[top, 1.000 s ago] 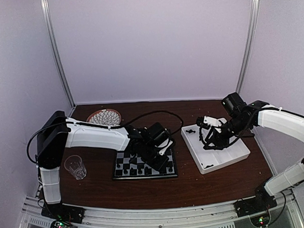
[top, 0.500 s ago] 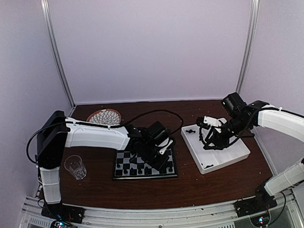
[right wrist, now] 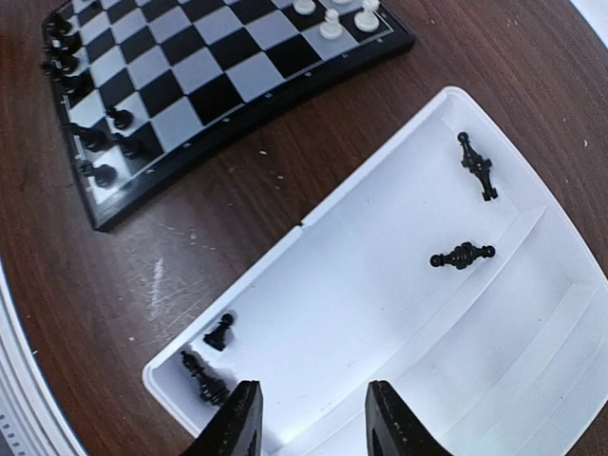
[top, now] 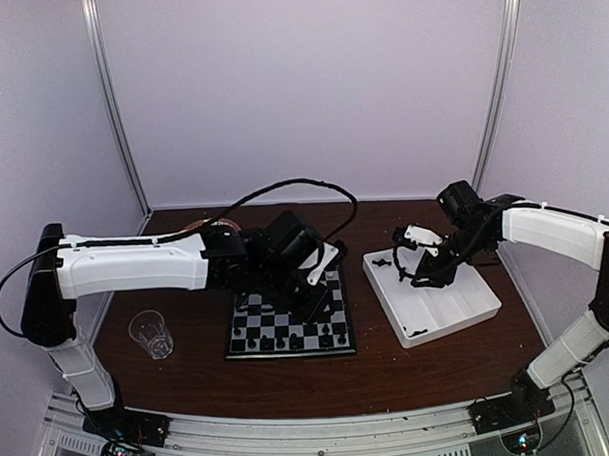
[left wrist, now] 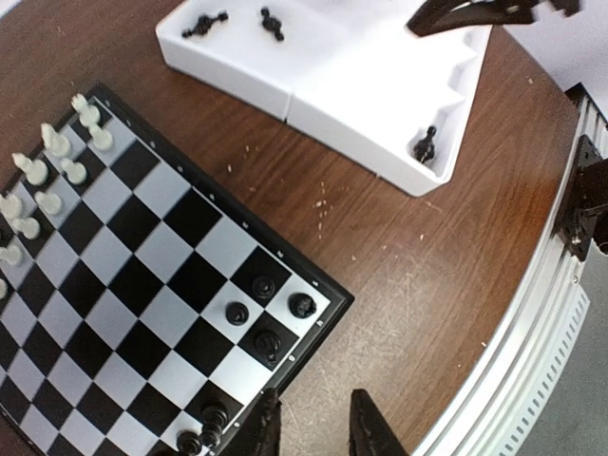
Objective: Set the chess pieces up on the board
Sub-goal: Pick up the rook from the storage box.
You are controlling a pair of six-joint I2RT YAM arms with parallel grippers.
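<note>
1. Four black chess pieces (right wrist: pixel 463 256) at the least are left in the white tray (right wrist: pixel 361 313), which sits toward the right edge of the table (top: pixel 390 380). Two lie on their sides toward its far end and two more sit in its near corner.
2. You will find the board (left wrist: pixel 133 285) at mid-table, just left of the tray and close to the near edge.
3. White chess pieces (left wrist: pixel 54 141) stand in close rows along the board's far edge. That side looks set or nearly so, though part of it is out of view, so you cannot count it.
4. More black chess pieces stand along the board's near edge, several of them clustered at its near right corner. Some squares in those two rows look bare, and the arm hides others.
5. Your left gripper (left wrist: pixel 313 432) hovers high over the board's right side. Its fingers are a little apart and nothing is between them.
6. Your right gripper (right wrist: pixel 313 423) hangs over the tray near that corner pair, fingers apart and carrying nothing.
7. By my judgement you are well past halfway. What remains is to carry the last black chess pieces across from the tray and stand each one on its bare square.
</note>
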